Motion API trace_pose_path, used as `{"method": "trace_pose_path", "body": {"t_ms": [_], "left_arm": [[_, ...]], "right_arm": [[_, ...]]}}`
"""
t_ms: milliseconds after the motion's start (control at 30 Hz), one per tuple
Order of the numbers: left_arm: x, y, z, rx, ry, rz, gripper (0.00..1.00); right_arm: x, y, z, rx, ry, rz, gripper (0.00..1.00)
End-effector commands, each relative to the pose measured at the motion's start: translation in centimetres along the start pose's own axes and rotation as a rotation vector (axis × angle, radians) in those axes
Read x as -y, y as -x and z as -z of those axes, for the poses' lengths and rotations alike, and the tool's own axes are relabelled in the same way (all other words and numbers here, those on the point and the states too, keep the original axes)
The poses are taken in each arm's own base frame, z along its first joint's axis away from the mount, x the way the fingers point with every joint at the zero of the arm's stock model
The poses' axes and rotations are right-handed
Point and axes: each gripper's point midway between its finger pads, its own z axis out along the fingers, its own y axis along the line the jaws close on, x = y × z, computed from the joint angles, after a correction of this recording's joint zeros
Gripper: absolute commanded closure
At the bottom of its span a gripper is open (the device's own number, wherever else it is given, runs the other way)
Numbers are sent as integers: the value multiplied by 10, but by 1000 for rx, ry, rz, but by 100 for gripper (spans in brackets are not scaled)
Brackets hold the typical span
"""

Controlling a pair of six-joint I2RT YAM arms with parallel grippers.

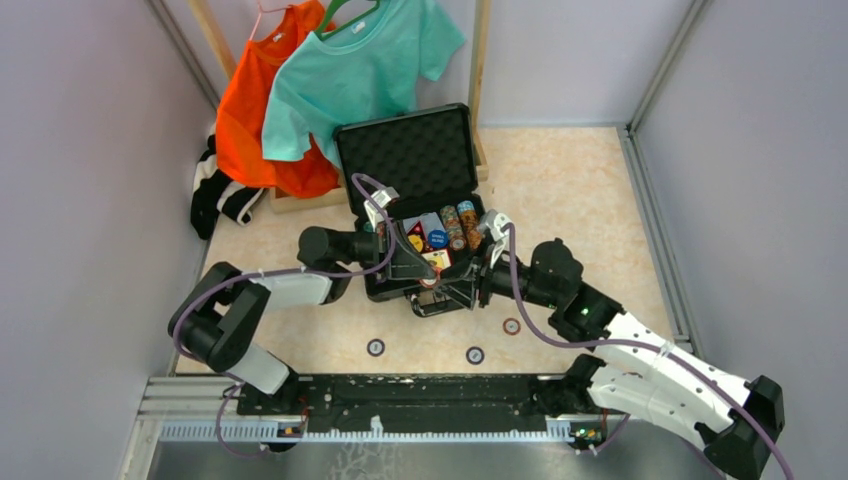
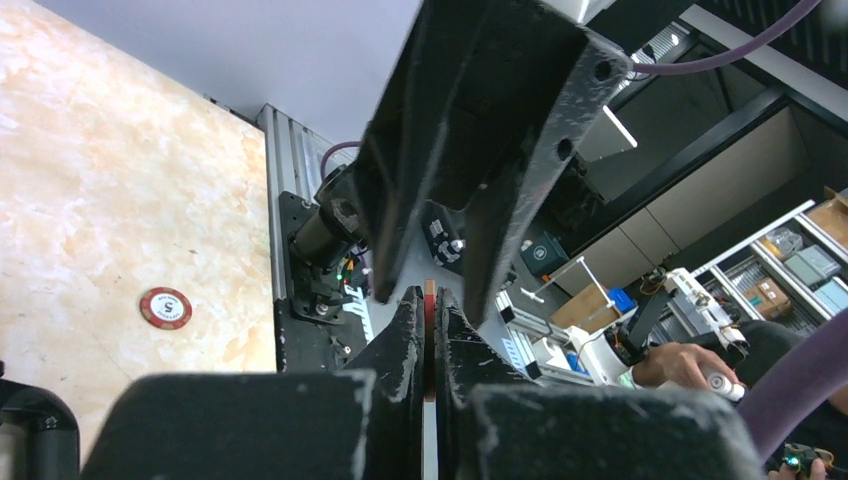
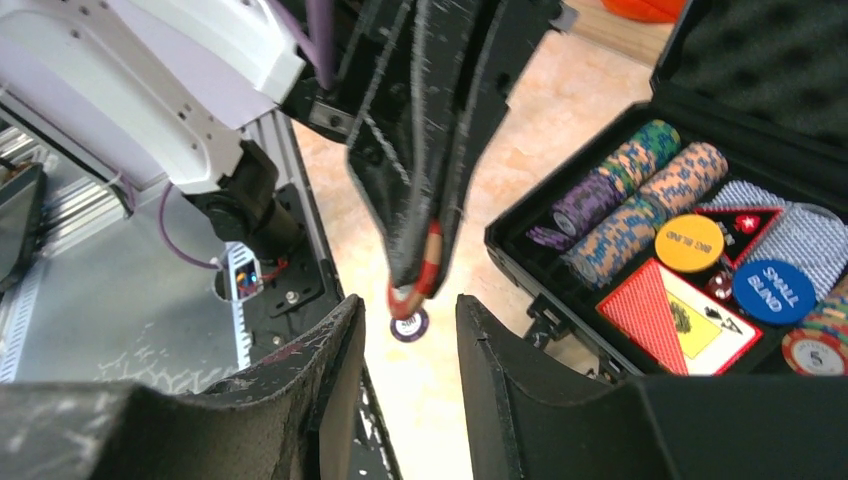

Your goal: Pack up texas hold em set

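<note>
The left gripper (image 2: 430,292) is pinching a red, white-striped poker chip (image 3: 430,262) on edge, with its jaws clamped together on it. The right gripper (image 3: 408,310) is facing it with jaws apart and nothing between them, the held chip hanging just beyond the gap.

The left arm is folding its elbow out toward the desk's left edge while its forearm is reaching rightward. The right arm is stretching diagonally from the near right corner, so both wrists are meeting just off the near side of the black hard briefcase (image 3: 530,270).

The briefcase is lying open in the middle of the beige marbled desk (image 1: 580,200), and its foam-lined lid (image 1: 405,152) is standing up toward the far edge.

Only the right wrist view is showing the contents clearly:
- rows of multicoloured chip stacks (image 3: 640,190)
- a round yellow button (image 3: 690,243)
- a round blue button (image 3: 773,290)
- a red-orange card box (image 3: 650,310)

That view is also showing a purple chip (image 3: 410,323) lying flat on the desk beneath the held one. The top view is showing three loose chips (image 1: 475,355) lying near the near edge. The left wrist view is catching one red loose chip (image 2: 165,308).
</note>
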Motion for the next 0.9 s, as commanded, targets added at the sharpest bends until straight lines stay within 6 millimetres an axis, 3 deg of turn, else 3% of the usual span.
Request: {"method": "trace_pose_path", "body": {"t_ms": [0,167,667,800,867], "left_arm": [[44,11,-4,36,-145,-276,100],[46,12,-5,42,-150,-291,100],[42,7,-3,25,-145,-293,100],[42,4,-3,16,-147,-299,100],[42,2,-2,10,-146,-306,100]], "right_arm": [[5,18,2,41,-44,25,61],[10,15,4,39,-70,20,61],[-1,21,-12,56,18,-13,65],[-1,21,-13,58,17,-15,73],[0,22,-12,64,13,-15,86]]}}
